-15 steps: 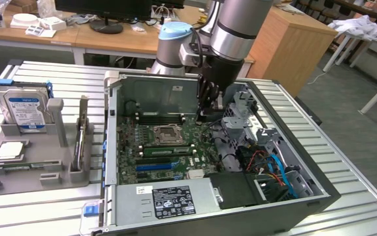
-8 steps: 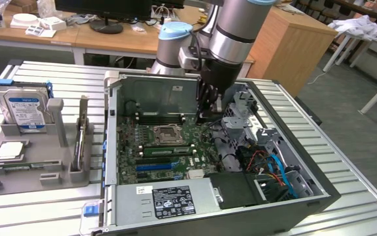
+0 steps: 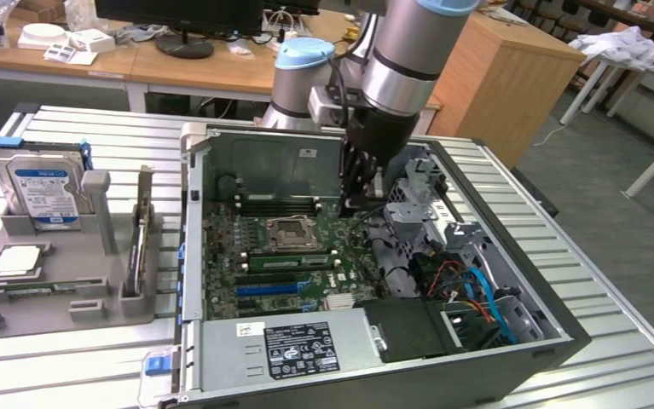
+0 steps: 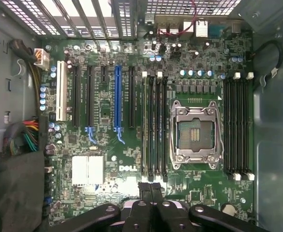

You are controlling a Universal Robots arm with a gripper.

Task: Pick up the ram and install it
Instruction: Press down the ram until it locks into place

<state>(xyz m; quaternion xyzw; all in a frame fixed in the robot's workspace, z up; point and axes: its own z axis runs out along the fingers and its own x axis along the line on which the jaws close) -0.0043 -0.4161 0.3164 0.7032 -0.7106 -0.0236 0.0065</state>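
Find the ram (image 3: 286, 262) (image 4: 145, 125) standing on edge in a black slot of the board (image 3: 222, 256) (image 4: 204, 193), in the bank just beside the socket (image 3: 292, 230) (image 4: 197, 130), on the side toward the blue slot (image 4: 117, 96). Looks green, long and thin, parallel to the empty slots next to it. Cannot tell whether clipped fully home.

Find the hand (image 3: 357, 203) (image 4: 151, 189) above the board inside the case (image 3: 269, 158) (image 4: 272, 145), near one end of that same bank. Shut narrow, fingers pressed together, gripping nothing. Cannot tell whether touching the ram. Hangs from the arm (image 3: 401, 77), reaching down into the open case.

Toward the near edge of the exterior view, see the power supply (image 3: 303, 345) with a labelled top, inside the case. On the exterior view's left, outside the case, see a grey tray (image 3: 71, 285) on the slatted counter (image 3: 77, 375), with a drive (image 3: 40, 186) standing upright in it and a square silver chip (image 3: 17, 260) lying flat in the tray near it.
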